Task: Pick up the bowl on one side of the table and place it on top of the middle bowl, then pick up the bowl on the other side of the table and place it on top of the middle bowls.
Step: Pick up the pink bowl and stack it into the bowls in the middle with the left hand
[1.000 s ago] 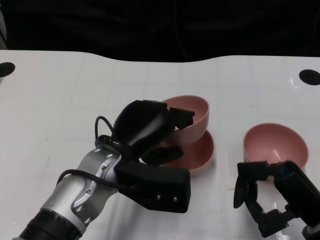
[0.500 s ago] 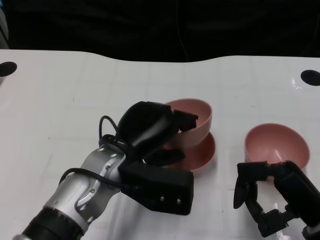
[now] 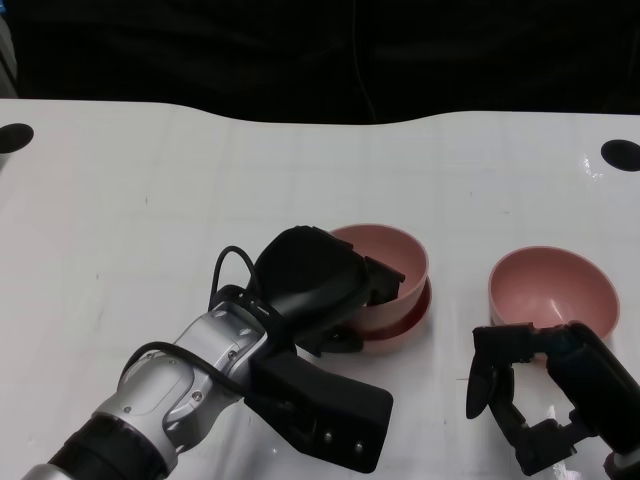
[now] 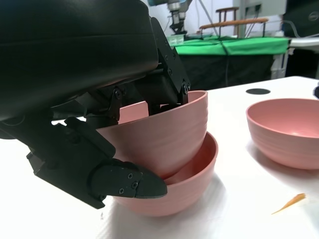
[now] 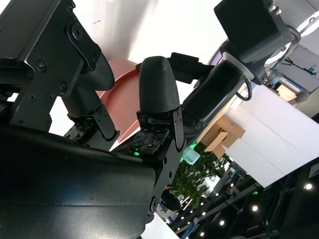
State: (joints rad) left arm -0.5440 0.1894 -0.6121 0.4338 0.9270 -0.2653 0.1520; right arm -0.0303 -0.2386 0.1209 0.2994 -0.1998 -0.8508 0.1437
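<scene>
My left hand (image 3: 315,285) grips a pink bowl (image 3: 390,262) by its near rim and holds it tilted inside the middle pink bowl (image 3: 408,322) at the table's centre. In the left wrist view the held bowl (image 4: 162,132) leans within the lower bowl (image 4: 182,186), fingers (image 4: 167,74) over its rim. A third pink bowl (image 3: 550,287) stands at the right. Just in front of it, my right hand (image 3: 535,390) hovers with fingers apart, holding nothing; its fingers (image 5: 157,99) fill the right wrist view.
The white table (image 3: 150,200) has a black round hole at the far left (image 3: 14,136) and far right (image 3: 620,153). A small orange scrap (image 4: 289,201) lies on the table near the right bowl.
My left hand has lowered the held bowl from above the middle bowl down into it. The right hand and right bowl have not moved.
</scene>
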